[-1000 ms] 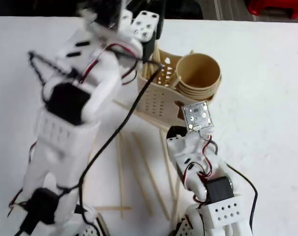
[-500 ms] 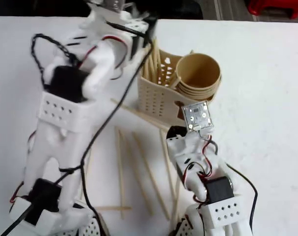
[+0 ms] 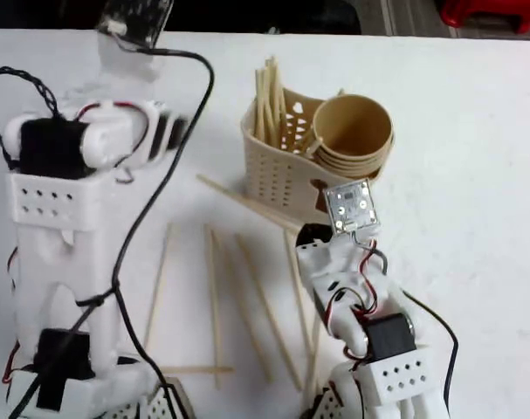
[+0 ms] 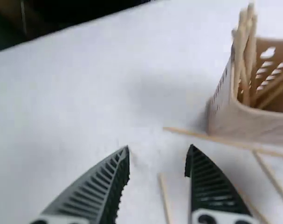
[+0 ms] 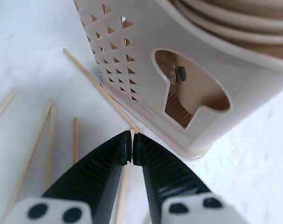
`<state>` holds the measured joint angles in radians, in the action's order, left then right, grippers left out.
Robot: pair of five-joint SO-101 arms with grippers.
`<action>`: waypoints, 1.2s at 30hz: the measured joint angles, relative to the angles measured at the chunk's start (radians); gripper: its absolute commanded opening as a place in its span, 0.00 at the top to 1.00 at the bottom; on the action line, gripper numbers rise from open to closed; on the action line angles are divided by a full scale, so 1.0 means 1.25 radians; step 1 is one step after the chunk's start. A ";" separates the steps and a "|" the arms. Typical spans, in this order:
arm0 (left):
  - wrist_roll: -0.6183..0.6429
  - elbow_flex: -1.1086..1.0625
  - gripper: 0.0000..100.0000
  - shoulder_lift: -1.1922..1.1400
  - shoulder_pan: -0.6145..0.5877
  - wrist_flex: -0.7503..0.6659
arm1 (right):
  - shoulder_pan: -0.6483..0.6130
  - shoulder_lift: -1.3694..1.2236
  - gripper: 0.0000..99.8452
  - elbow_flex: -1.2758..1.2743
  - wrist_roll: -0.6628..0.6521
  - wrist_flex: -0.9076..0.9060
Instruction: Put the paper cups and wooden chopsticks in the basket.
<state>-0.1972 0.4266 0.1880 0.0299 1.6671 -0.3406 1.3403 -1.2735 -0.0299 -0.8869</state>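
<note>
A cream basket [image 3: 269, 179] stands mid-table with a stack of paper cups [image 3: 356, 131] in its right half and a bundle of wooden chopsticks [image 3: 268, 98] upright in its left half. Several more chopsticks [image 3: 214, 297] lie on the table in front of it. My left gripper [image 3: 171, 133] hangs left of the basket; in the left wrist view it [image 4: 157, 154] is open above the table, with a loose chopstick [image 4: 165, 200] below the jaws. My right gripper [image 5: 132, 137] is shut, its tips over a chopstick [image 5: 97, 86] that lies along the basket's [image 5: 132, 56] foot.
The white table has free room to the left and right of the basket. The left arm's black cable [image 3: 151, 209] hangs over the loose chopsticks. A dark edge runs along the table's far side.
The left arm has pulled back from above the basket toward the left. The bundle of chopsticks it was next to now stands free in the basket. The right arm has not moved.
</note>
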 measured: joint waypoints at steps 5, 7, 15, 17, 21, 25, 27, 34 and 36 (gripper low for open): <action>-0.047 -0.161 0.80 0.000 -0.043 0.047 | 0.000 0.000 0.98 0.000 0.000 0.000; -0.069 -0.274 0.80 0.000 -0.060 0.023 | 0.000 0.000 0.98 0.000 0.000 0.000; -0.107 -0.684 0.82 0.000 -0.077 -0.221 | 0.000 0.000 0.98 0.000 0.000 0.000; -0.107 -0.748 0.84 0.000 -0.077 -0.279 | 0.000 0.000 0.98 0.000 0.000 0.000; -0.106 -0.827 0.85 0.000 -0.077 -0.371 | 0.000 0.000 0.98 0.000 0.000 0.000; -0.106 -0.857 0.85 0.000 -0.077 -0.433 | 0.000 0.000 0.98 0.000 0.000 0.000; -0.107 -0.859 0.85 -0.001 -0.077 -0.449 | 0.000 0.000 0.98 0.000 0.000 0.000; -0.080 -0.797 0.85 -0.167 -0.077 -0.460 | 0.000 0.000 0.98 0.000 0.000 0.000; -0.080 -0.749 0.85 -0.237 -0.077 -0.454 | 0.000 0.000 0.98 0.000 0.000 0.000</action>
<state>-0.2969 -0.5094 -0.1082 -0.0667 1.0994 -0.3406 1.3403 -1.2735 -0.0299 -0.8869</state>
